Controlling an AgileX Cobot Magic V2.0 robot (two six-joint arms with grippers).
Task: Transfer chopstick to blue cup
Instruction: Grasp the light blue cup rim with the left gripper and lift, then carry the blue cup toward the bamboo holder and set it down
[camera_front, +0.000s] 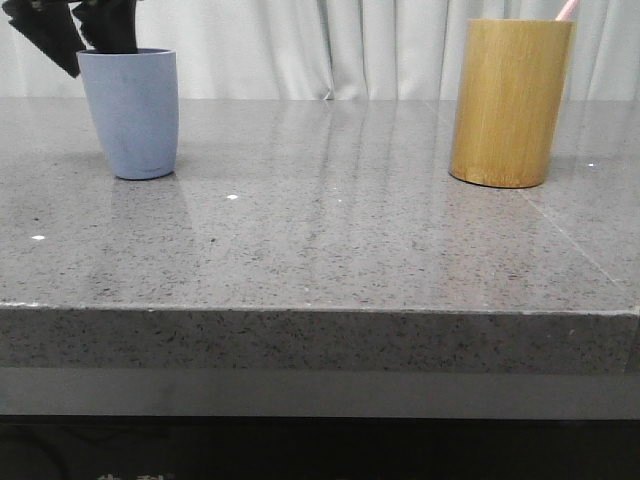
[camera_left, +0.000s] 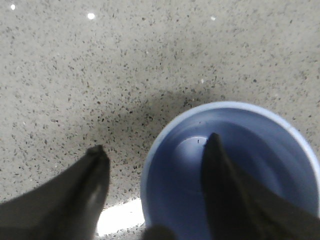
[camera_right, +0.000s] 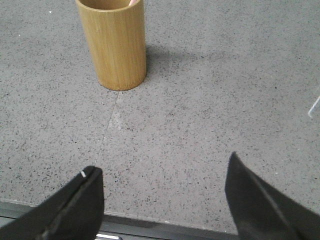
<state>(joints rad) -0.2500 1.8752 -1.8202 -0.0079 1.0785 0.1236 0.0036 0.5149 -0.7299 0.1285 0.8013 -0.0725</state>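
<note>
A: Quick rundown, biggest first?

B: Grey speckled stone table (camera_front: 330, 240), white curtain (camera_front: 370, 45) behind it. On my right side, bamboo cylinder (camera_front: 510, 103), tall, upright, yellow-brown. Seen from my right wrist it stands well ahead of the fingers, a seam in the table running up to its base.

A: Blue cup?

B: Blue cup (camera_front: 130, 112) on my left side of the table, upright, narrower at the base, well apart from the bamboo. Inside looks bare in the left wrist view, just the pale blue floor.

A: And your jaws?

B: Left gripper (camera_left: 155, 150): jaws spread wide, nothing held. One finger sits over the cup's mouth, the other is outside the rim over the table, so the rim wall lies between them. In the front view its dark fingers (camera_front: 45, 35) show just above and behind the cup's rim. Can't tell if either touches the cup. Right gripper (camera_right: 165, 175): jaws wide too, empty, hanging over the table's near edge, well short of the bamboo.

A: Chopstick?

B: Chopstick (camera_front: 566, 10) is in the bamboo cylinder. Just the pale pink tip pokes above the rim at its right side, leaning right. Rest hidden inside.
</note>
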